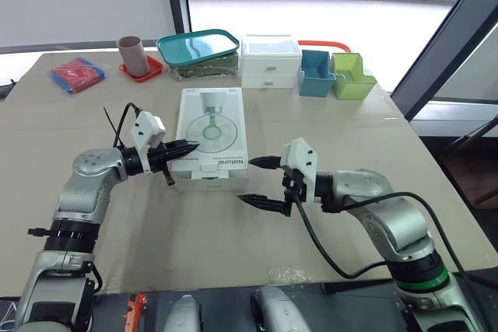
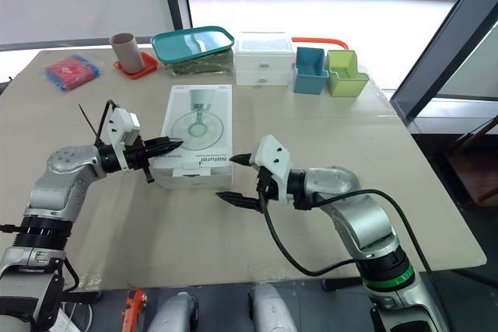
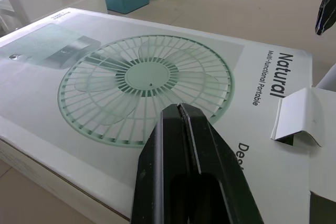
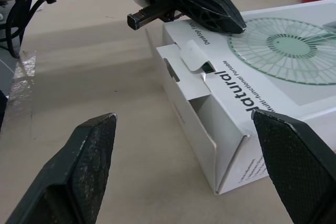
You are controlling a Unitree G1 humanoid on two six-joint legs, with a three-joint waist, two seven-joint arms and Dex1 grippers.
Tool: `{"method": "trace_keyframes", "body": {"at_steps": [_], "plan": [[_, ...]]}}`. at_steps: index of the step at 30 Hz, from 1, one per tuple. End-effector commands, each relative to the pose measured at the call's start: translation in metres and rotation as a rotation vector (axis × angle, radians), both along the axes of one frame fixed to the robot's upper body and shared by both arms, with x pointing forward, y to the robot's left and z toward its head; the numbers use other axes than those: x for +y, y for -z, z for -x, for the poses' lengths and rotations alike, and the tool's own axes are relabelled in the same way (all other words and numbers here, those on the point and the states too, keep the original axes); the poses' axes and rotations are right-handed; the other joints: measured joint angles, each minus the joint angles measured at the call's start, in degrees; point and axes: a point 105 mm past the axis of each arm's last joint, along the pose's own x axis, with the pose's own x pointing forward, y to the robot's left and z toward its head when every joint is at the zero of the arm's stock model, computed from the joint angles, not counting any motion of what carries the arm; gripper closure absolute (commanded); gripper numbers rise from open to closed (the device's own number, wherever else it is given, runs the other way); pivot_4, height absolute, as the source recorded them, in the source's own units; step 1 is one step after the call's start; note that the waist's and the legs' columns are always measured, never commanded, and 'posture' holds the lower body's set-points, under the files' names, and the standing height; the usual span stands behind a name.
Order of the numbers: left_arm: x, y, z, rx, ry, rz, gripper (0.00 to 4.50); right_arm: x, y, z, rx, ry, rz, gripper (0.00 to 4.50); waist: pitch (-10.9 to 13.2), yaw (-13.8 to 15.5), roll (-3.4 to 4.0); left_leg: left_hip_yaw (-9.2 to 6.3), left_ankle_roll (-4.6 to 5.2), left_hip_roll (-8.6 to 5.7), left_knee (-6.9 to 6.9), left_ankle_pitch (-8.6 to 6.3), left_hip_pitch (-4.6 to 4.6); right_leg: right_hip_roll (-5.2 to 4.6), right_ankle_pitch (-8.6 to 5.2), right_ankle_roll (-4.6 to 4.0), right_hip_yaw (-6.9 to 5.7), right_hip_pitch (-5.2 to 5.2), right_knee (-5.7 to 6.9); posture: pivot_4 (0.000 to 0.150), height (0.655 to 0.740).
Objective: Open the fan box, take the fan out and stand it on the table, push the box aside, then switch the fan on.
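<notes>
Left tool [image 1: 185, 146]: was clenched, tips at the fan box [image 1: 212, 126] top.
Right tool [image 1: 249, 180]: was released, facing the half-open flap [image 4: 181, 77].
Risk: a hard pull might have torn the flap or dragged the box.

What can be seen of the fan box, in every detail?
The fan box is white cardboard, printed with a pale green fan and the word Natural. It lies flat on the table. Its near end flap is untucked and partly open. The shut left pincer is at its top edge; contact is unclear.
</notes>
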Motion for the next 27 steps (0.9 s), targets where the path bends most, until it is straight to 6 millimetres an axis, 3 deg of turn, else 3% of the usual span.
{"method": "trace_keyframes", "body": {"at_steps": [1, 10, 13, 20, 27], "plan": [[0.003, 0.008, 0.0, 0.02, -0.011, -0.035, 4.5, 0.002, 0.001, 0.009, -0.009, -0.056, 0.003, 0.3, 0.0, 0.01, 0.0, 0.0, 0.0, 0.0, 0.0, 0.0, 0.0, 0.0, 0.0, 0.0, -0.01, 0.0, 0.0, 0.15, 0.74], [0.003, 0.007, 0.0, 0.014, -0.012, -0.037, 4.5, 0.0, 0.013, 0.005, 0.015, -0.053, 0.033, 0.3, 0.0, 0.0, 0.0, 0.0, 0.0, 0.0, 0.01, 0.0, 0.01, 0.0, 0.01, -0.01, 0.0, 0.01, 0.0, 0.15, 0.74], [0.003, 0.007, 0.0, 0.012, -0.011, -0.037, 4.5, 0.001, 0.024, 0.01, 0.037, -0.087, 0.067, 0.3, 0.0, 0.0, 0.0, 0.0, 0.0, 0.0, 0.01, 0.0, 0.01, 0.0, 0.0, 0.0, -0.01, 0.01, 0.0, 0.15, 0.74], [0.004, 0.005, -0.002, 0.01, -0.018, -0.039, 4.5, 0.001, 0.026, 0.033, 0.066, -0.214, 0.07, 0.3, 0.0, 0.04, 0.0, -0.01, 0.0, 0.0, 0.01, 0.0, 0.01, 0.0, 0.0, 0.0, -0.01, 0.02, 0.0, 0.15, 0.74], [0.006, 0.003, -0.003, 0.008, -0.018, -0.045, 4.5, -0.008, 0.049, 0.046, 0.113, -0.252, 0.167, 0.3, 0.0, 0.0, 0.0, -0.01, 0.0, 0.0, 0.01, 0.0, 0.04, 0.01, 0.0, 0.01, -0.01, 0.03, 0.0, 0.15, 0.74]]}}
